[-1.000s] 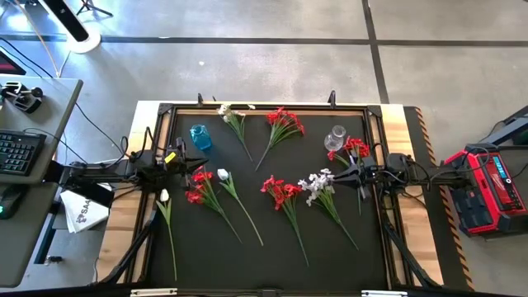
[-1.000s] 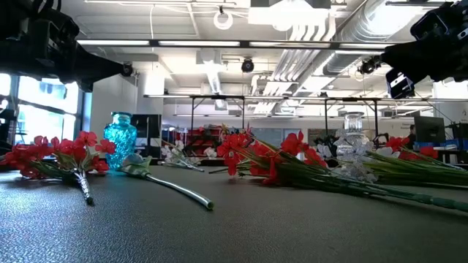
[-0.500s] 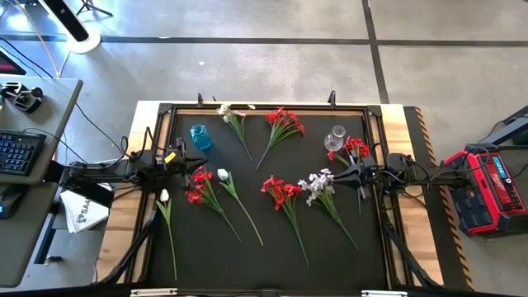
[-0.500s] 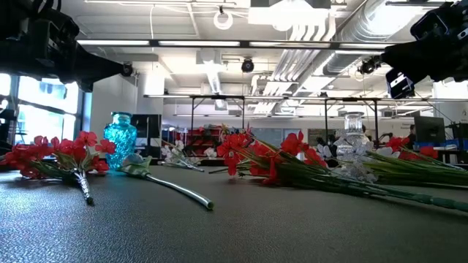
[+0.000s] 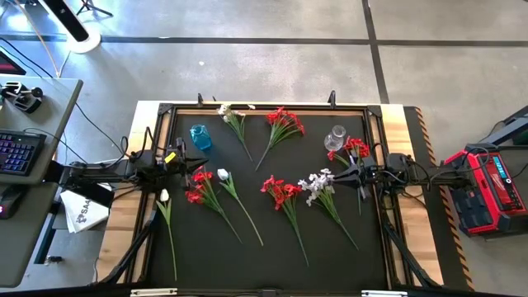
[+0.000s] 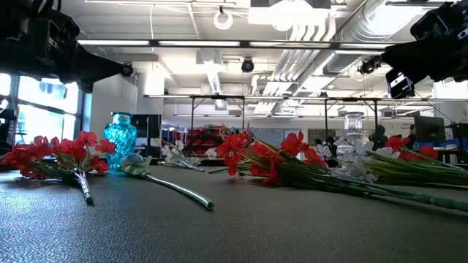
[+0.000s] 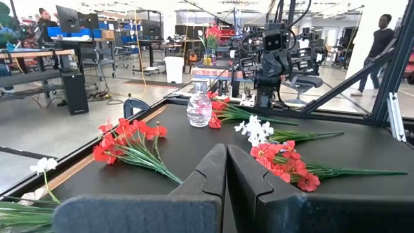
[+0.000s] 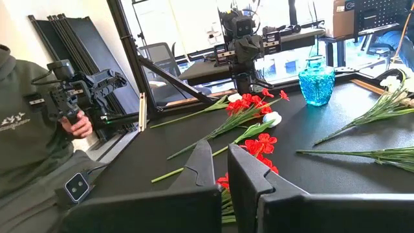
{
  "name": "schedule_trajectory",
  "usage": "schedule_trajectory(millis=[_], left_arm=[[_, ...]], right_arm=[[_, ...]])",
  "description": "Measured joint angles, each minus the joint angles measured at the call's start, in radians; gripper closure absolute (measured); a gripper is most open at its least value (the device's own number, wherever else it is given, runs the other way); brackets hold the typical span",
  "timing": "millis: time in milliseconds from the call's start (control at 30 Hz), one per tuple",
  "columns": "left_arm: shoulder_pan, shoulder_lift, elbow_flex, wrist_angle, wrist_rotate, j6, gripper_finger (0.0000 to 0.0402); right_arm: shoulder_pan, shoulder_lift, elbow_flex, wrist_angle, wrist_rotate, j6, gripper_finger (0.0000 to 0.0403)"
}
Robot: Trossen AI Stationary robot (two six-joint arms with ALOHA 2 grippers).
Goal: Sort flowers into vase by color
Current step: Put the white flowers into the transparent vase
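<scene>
Red flowers lie on the black mat as several sprigs (image 5: 283,124) (image 5: 198,186) (image 5: 280,191) (image 5: 356,148). White flowers lie among them (image 5: 235,115) (image 5: 318,183) (image 5: 223,175), and one (image 5: 164,195) lies at the mat's left edge. A blue vase (image 5: 200,136) stands far left and a clear vase (image 5: 335,138) far right, both upright. My left gripper (image 5: 188,161) hovers shut and level at the left side, its fingers together (image 7: 226,175). My right gripper (image 5: 337,171) hovers slightly open and level at the right side (image 8: 220,171). Neither touches a flower.
A dark metal frame (image 5: 264,107) rims the mat. A desk with a keyboard (image 5: 16,153) stands to the left and a red case (image 5: 487,186) to the right. A person holding a device (image 8: 65,97) is beside the table. Bare mat lies along the near edge (image 5: 264,264).
</scene>
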Motion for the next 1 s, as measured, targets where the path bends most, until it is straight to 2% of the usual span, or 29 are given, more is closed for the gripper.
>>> schedule_trajectory(millis=[300, 467, 667, 700, 767, 900, 1000], left_arm=[[0.000, 0.000, 0.000, 0.009, 0.000, -0.017, 0.0401], [0.000, 0.000, 0.000, 0.007, 0.000, -0.017, 0.0401], [0.000, 0.000, 0.000, 0.006, 0.000, -0.027, 0.0401], [0.000, 0.000, 0.000, 0.007, 0.000, -0.038, 0.0401], [0.000, 0.000, 0.000, 0.007, 0.000, -0.069, 0.0401], [0.000, 0.000, 0.000, 0.007, 0.000, -0.100, 0.0401], [0.000, 0.000, 0.000, 0.011, 0.000, -0.068, 0.0401]], right_arm=[[0.000, 0.000, 0.000, 0.000, 0.001, -0.004, 0.0403], [-0.003, 0.000, 0.000, -0.001, 0.050, -0.240, 0.0403], [-0.003, 0.000, 0.000, 0.005, 0.092, -0.288, 0.0403], [-0.003, 0.000, 0.000, 0.005, 0.092, -0.261, 0.0403], [-0.003, 0.000, 0.000, 0.033, 0.094, -0.098, 0.0403], [-0.003, 0.000, 0.000, 0.181, 0.210, 0.267, 0.0403], [-0.001, 0.000, 0.000, 0.297, 0.237, 0.316, 0.0403]])
